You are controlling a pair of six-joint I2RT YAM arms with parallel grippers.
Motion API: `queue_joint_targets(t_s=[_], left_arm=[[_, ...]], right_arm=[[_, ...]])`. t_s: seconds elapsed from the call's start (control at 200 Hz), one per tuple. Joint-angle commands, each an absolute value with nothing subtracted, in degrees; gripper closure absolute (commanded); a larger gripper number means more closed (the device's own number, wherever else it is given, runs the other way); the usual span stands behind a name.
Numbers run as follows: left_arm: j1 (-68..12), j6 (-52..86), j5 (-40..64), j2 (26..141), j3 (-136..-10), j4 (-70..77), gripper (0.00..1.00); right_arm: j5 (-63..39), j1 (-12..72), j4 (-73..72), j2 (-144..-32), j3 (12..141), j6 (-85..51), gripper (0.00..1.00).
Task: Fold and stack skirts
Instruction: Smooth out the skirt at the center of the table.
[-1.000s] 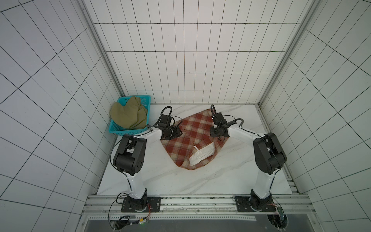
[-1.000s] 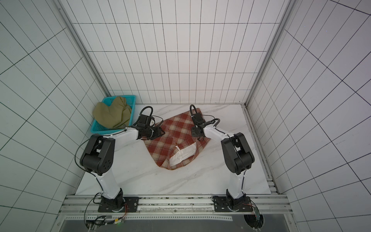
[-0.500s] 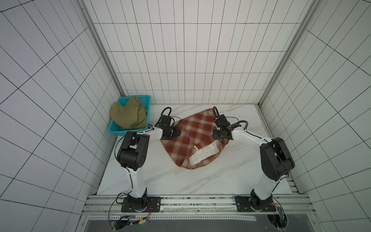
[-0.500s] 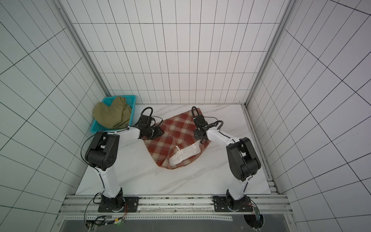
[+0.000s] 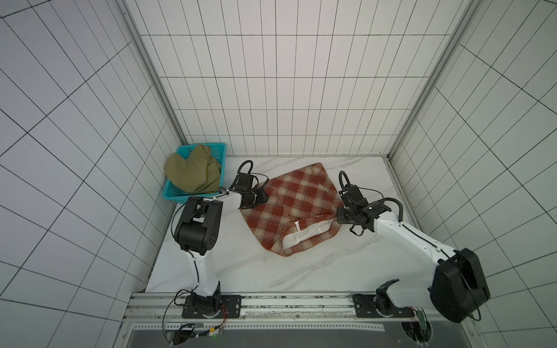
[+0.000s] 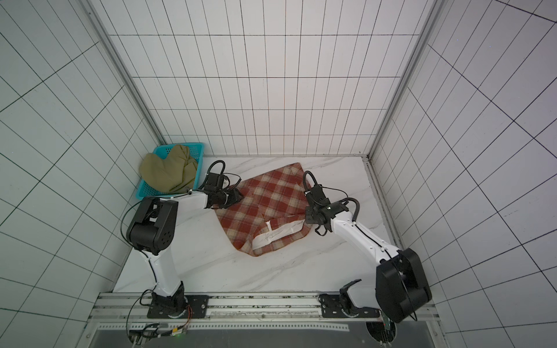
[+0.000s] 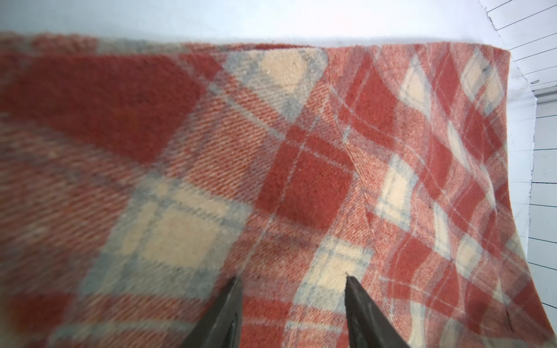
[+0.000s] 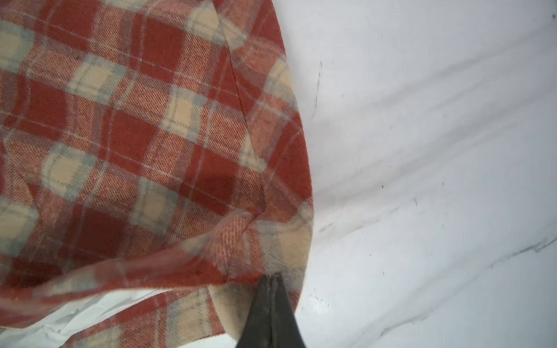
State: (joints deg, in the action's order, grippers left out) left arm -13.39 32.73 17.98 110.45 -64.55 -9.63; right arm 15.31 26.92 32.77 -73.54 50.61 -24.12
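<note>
A rust-red and cream plaid skirt (image 5: pixel 297 205) lies spread and not yet folded across the far middle of the marble table (image 5: pixel 271 271). Its white waistband lining (image 5: pixel 310 233) is turned out along the near edge. The olive skirt (image 5: pixel 193 176) sits crumpled in a teal basket (image 5: pixel 221 149) in the far left corner.

The right gripper (image 8: pixel 272 278), jaws pressed together, pinches the plaid's right-hand edge just beside the waistband. The left gripper (image 7: pixel 291 278) sits at the skirt's far left edge with its jaws apart and nothing clamped between them.

The cloth looks thick, woolly and limp. It should be light to lift and hard to damage, but likely to sag and drag from any single pinch. The hem corners and the firmer waistband seem the best places to take hold, one arm on each side, and the smooth lining may slip.

Only the top views give the whole outline, the lining and the basket, though they do not show how either pair of jaws stands. The right wrist view alone shows the closed tips biting the bunched edge. The left wrist view alone shows the gap between its tips, with a seam (image 7: pixel 283 192) running towards it
</note>
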Motion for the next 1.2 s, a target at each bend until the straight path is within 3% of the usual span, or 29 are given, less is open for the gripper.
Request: queue_joint_targets(t_s=[0.0, 0.2, 0.28, 0.44, 0.625, 0.745, 0.844, 0.964, 1.194], left_arm=[[-12.8, 32.96, 15.71, 113.25, -62.85, -10.46, 0.46], [-12.27, 32.74, 15.46, 112.41, -62.25, -10.2, 0.46], [-12.46, 32.28, 15.99, 110.49, -61.72, -9.71, 0.46], [-13.89, 32.39, 18.28, 102.23, -59.46, -9.62, 0.46], [-18.84, 30.53, 20.17, 91.79, -56.44, -17.28, 0.45], [-24.91, 28.78, 19.87, 85.48, -52.43, -23.36, 0.45], [-28.93, 28.86, 20.06, 80.92, -47.68, -26.45, 0.45], [-32.4, 29.95, 20.6, 77.2, -41.73, -28.13, 0.45], [-37.44, 31.2, 21.75, 75.17, -35.67, -28.13, 0.45]], right_arm=[[14.06, 26.91, 37.2, -68.72, 45.08, -30.14, 1.0], [10.66, 27.06, 36.93, -61.97, 40.09, -35.96, 1.0], [10.57, 27.15, 37.06, -60.67, 41.94, -36.95, 0.63], [10.38, 27.17, 35.44, -61.86, 45.17, -36.43, 0.61], [6.6, 27.42, 26.0, -67.0, 43.57, -34.89, 0.66], [6.77, 27.23, 19.63, -71.89, 42.07, -34.9, 0.86], [6.72, 27.0, 14.46, -75.54, 41.31, -34.62, 0.87], [3.91, 24.43, 10.29, -80.4, 40.72, -34.52, 0.97], [-2.89, 19.16, 3.35, -89.17, 40.85, -33.5, 1.0]])
